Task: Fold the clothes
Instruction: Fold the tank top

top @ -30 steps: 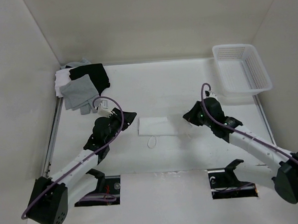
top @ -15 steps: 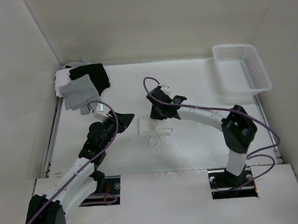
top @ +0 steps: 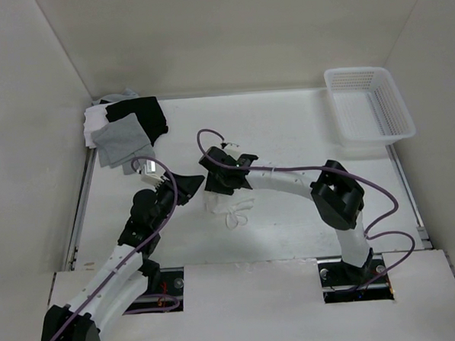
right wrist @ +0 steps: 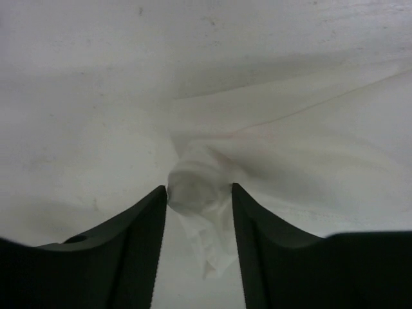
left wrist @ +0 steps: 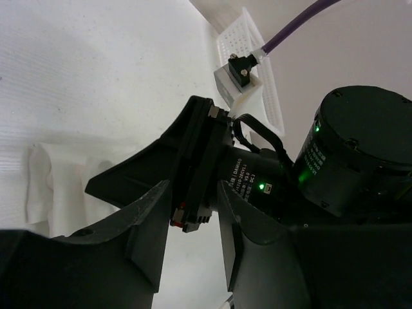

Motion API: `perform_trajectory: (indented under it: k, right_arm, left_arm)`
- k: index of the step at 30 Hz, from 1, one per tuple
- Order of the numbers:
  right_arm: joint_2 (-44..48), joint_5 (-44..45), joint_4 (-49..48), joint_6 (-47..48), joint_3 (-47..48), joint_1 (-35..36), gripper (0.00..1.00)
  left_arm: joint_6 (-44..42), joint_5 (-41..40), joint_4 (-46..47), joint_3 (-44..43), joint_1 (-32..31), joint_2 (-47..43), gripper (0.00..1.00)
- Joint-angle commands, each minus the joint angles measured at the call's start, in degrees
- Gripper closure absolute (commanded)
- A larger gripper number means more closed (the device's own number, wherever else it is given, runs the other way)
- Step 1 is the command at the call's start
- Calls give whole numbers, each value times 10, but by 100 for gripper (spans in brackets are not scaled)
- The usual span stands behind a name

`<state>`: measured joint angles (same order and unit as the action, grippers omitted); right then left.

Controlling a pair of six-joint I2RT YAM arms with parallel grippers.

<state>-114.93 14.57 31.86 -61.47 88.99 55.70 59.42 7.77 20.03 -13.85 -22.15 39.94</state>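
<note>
The right gripper (right wrist: 198, 188) has swung across the table. A second ago it was holding up the 3 o'clock edge of the clothes (top: 237, 203), the rest of which lay as a flat white rectangle. Now the arm reaches right over them and its head sits at their 10 o'clock corner. The white top has gone with it and is now a narrower, rumpled heap mid-table, with a strap loop (top: 234, 219) trailing out at 6 o'clock.

In the right wrist view the fingers (right wrist: 132, 225) stand partly apart with a twisted wad of the white fabric filling the gap and touching both. I cannot tell whether they still pinch it or have just let go.

The left gripper (top: 192, 184) has barely moved and waits just beside the heap, its jaws half parted and holding nothing.

My reading is that the right edge has been dragged over toward the left as a fold (a rather bunched one, not a clean crease). The cloth likely needs flattening before another fold.

The grey and black pile (top: 126, 126) sits at 10 o'clock and the basket (top: 370, 102) at 2 o'clock, both well apart from the heap.
</note>
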Motion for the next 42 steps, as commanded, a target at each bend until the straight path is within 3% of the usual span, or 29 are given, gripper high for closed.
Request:
perform_trajectory:
  k: [1,4,6,11,13,15,17,20,23,30,35,42]
  right_arm:
    - [47,-16,-92,-36,-28,10,48]
    - [109,-23,-158,-35,-88,10,46]
    - [156,-23,-188,-26,-137,10,50]
    - [231,-34,-240,23,-258,-23,88]
    - [227,-54,-260,49,-284,-48,93]
    - [220,-57,-267,65,-295,-60,91]
    - [223,-46,-273,79,-308,-64,82]
    - [235,-45,-296,91,-333,-72,76]
    - [243,-51,-315,96,-357,-82,66]
    - [256,-61,-330,108,-387,-97,62]
    - [269,-64,-340,120,-405,-113,61]
    - [248,-97,-377,121,-419,-133,60]
  left_arm:
    - [8,-3,22,0,5,-20,67]
    - [8,-11,12,-4,8,-24,67]
    - [7,-21,8,-6,9,-22,66]
    - [-2,-27,29,-28,-23,49,65]
    - [-12,-31,52,-40,-59,93,65]
    - [-27,-44,58,-44,-96,131,65]
    - [-29,-79,54,-28,-114,145,66]
    - [-31,-113,41,-10,-129,157,76]
    - [-43,-132,37,-14,-145,181,76]
    - [-75,-176,-5,-48,-142,241,71]
    - [-81,-209,-40,-51,-163,220,77]
    - [-91,-244,-85,-66,-188,224,72]
